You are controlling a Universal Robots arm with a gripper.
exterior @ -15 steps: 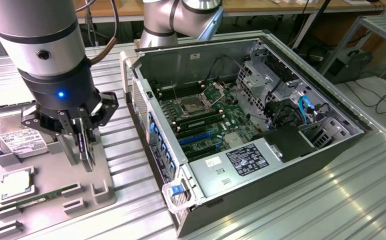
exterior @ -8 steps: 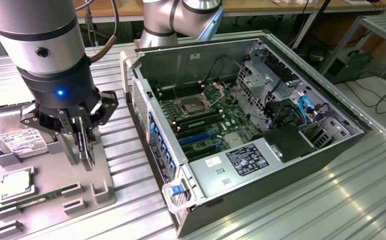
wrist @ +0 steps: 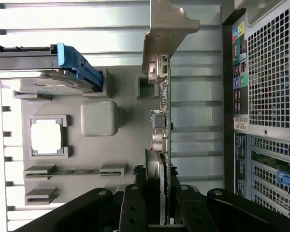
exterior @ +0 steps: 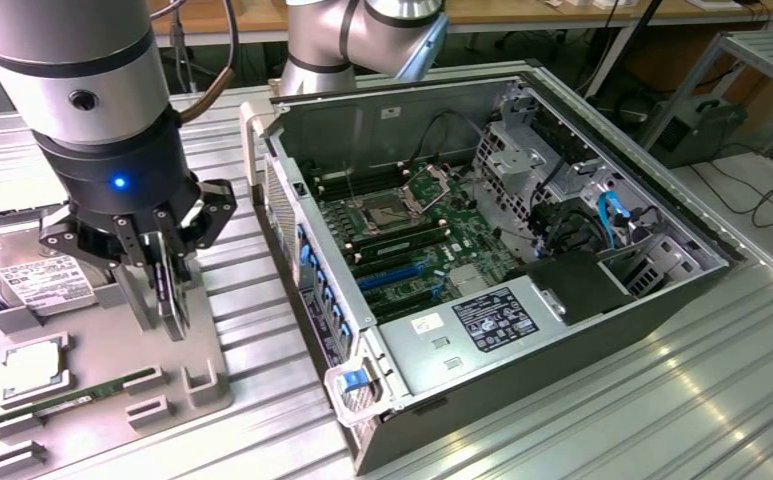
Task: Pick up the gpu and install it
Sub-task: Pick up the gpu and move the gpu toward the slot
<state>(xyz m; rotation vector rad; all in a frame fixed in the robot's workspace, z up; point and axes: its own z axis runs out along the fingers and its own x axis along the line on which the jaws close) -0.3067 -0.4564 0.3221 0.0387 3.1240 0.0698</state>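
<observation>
Three smaller parts sit at the exterior view's left on a grey fixture tray (exterior: 206, 405): a silver hard drive (exterior: 33, 275) farthest back, a square processor (exterior: 33, 365) nearer, and a narrow memory stick (exterior: 79, 397) along the front edge, each in its own raised nest and apart from the others. Just to their right the arm comes straight down over the tray. Its pincer (exterior: 159, 300) is clenched on the gpu (wrist: 160, 121), which stands on its long edge between the two fingers (wrist: 135, 208). In the wrist view the card runs away from the pincer as a thin green line, ending in its silver bracket (wrist: 166, 29), which sticks out past the tray's edge over the ribbed tabletop (exterior: 626, 400). Whether the card's lower edge rests in its nest or hangs just above it cannot be told. A grey block (wrist: 99, 118) and a small slotted holder (wrist: 146, 87) stand near the card's dark face; its other face looks onto a strip of bare tabletop that separates the tray from the computer case (exterior: 706, 275). The case lies on its side with the panel off, its perforated rear wall (wrist: 273, 63) facing the tray. Inside, the motherboard (exterior: 420, 225) lies open from above, with blue slots (exterior: 386, 280) near the rear wall. Farther right, drive cages (exterior: 513, 150) and cables (exterior: 609, 215) crowd the case's far end.
</observation>
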